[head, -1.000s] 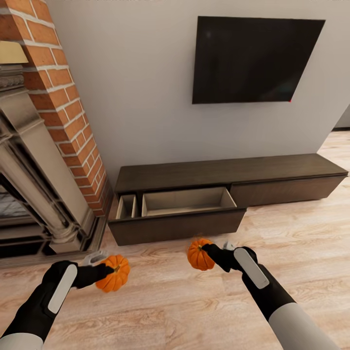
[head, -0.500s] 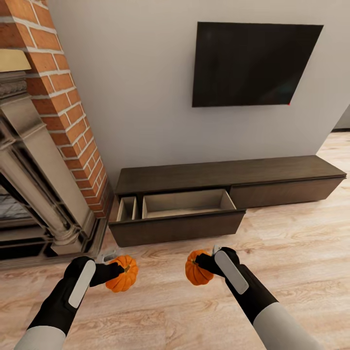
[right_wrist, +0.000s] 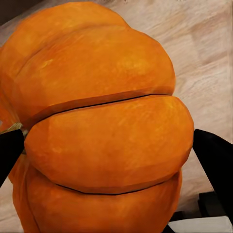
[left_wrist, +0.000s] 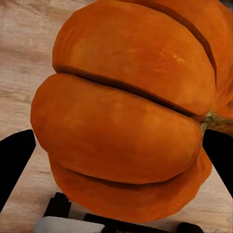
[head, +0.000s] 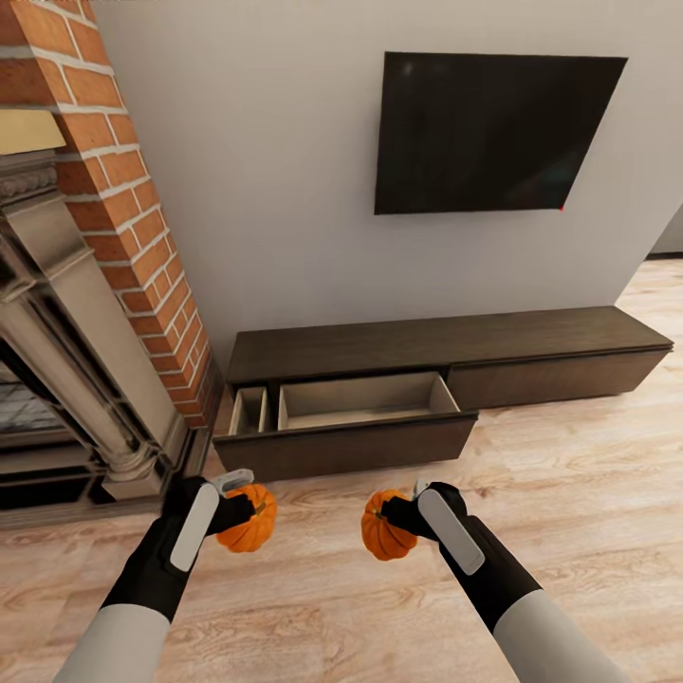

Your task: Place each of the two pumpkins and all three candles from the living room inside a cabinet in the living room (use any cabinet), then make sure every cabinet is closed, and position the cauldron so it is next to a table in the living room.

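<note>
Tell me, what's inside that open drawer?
The open drawer shows two pale compartments, one narrow and one wide, both looking bare. Its dark front panel hides the nearest strip of the floor inside.

Legible text, labels, brands, numbers, signs: none. The wall-mounted television screen (head: 493, 133) is dark and blank; the cabinet (head: 446, 365) drawer fronts are plain, unmarked.

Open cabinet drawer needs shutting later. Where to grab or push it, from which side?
No handle shows on the open drawer, so press flat on its plain dark front panel, near the middle, coming from the room side toward the wall. Its long front probably slides straighter pushed centrally. Both grippers are full now: left gripper and right gripper each hold a pumpkin.
</note>
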### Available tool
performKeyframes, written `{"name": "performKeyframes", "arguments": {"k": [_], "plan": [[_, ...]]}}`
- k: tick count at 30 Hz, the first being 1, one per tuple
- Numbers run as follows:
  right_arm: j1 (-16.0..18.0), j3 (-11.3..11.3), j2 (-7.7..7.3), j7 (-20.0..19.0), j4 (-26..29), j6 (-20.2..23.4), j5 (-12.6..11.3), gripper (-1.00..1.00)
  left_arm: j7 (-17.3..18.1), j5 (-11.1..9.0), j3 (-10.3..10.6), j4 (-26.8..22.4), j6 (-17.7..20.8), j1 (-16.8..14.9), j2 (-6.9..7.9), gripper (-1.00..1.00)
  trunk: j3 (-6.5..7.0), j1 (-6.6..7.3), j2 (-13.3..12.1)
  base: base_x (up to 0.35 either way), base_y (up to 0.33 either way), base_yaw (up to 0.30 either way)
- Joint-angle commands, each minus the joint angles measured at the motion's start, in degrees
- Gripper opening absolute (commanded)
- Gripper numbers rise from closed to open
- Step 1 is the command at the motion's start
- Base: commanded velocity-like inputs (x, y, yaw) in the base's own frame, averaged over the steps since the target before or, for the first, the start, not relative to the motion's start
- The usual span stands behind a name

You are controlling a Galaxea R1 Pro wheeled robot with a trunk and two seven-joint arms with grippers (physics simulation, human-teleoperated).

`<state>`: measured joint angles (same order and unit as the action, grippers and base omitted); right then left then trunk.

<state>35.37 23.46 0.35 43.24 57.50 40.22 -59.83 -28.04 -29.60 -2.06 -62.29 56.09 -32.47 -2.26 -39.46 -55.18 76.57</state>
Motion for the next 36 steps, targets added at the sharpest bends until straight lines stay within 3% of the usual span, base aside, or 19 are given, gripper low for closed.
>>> {"name": "performKeyframes", "arguments": {"k": [1, 8, 12, 17, 21, 23, 25, 26, 29, 36], "plan": [[0.0, 0.1, -0.01, 0.6, 0.1, 0.1, -0.2, -1.0, -0.7, -0.6, -0.1, 0.1, 0.1, 0.0, -0.14, -1.0, -0.05, 0.0, 0.0, 0.0, 0.0, 0.0], [0.1, 0.1, -0.07, 0.3, 0.7, 0.1, 0.4, -1.0, -0.2, -0.5, 1.1, -0.5, 0.1, 0.0, -0.29, -1.0, -0.05, 0.0, 0.0, 0.046, 0.0, 0.0], [0.1, 0.1, -0.08, 0.3, 3.4, 0.2, 0.4, -1.0, -0.3, -0.5, 1.4, -0.6, 0.1, 0.0, -0.43, -1.0, -0.05, 0.0, 0.0, 0.281, 0.0, 0.0], [0.1, 0.0, -0.08, 0.0, 4.0, 0.2, 0.2, -1.0, -0.2, -0.6, 3.8, -0.6, 0.2, 0.0, -0.54, -1.0, -0.05, 0.0, 0.0, 0.326, 0.0, 0.0], [0.1, -0.2, -0.05, -1.4, 4.1, 0.3, -0.5, -1.0, 0.0, -1.1, 4.3, -1.0, 0.4, 0.0, -0.64, -1.0, -0.05, 0.0, 0.0, 0.301, -0.023, 0.0], [0.1, -0.4, -0.18, -5.1, 4.7, 0.4, -0.6, -1.0, 0.4, -3.6, 4.3, -2.7, 0.6, 0.0, -0.66, -1.0, -0.05, 0.0, 0.0, 0.24, -0.013, 0.0], [0.1, -0.5, -0.31, -9.3, 6.4, 0.9, -0.7, -1.0, 0.9, -8.6, 4.5, -5.3, 0.8, 0.3, -0.4, -1.0, -0.05, 0.0, 0.0, 0.202, -0.005, 0.0], [0.1, -0.5, -0.28, -11.3, 8.1, 1.8, -0.7, -1.0, 1.0, -12.8, 4.5, -7.5, 0.9, 0.4, 0.15, -1.0, -0.05, 0.0, 0.0, 0.184, -0.002, 0.0], [0.1, -0.7, -0.27, -13.1, 10.8, 2.8, -0.7, -1.0, 1.1, -17.6, 4.7, -11.1, 0.9, 0.6, 1.1, -1.0, -0.05, 0.0, 0.0, 0.189, -0.001, 0.0], [0.1, -0.8, -0.26, -13.8, 11.7, 3.0, -0.7, -1.0, 1.2, -19.0, 4.7, -12.7, 0.9, 0.7, 1.37, -1.0, -0.05, 0.0, 0.0, 0.24, 0.0, 0.0]]}}
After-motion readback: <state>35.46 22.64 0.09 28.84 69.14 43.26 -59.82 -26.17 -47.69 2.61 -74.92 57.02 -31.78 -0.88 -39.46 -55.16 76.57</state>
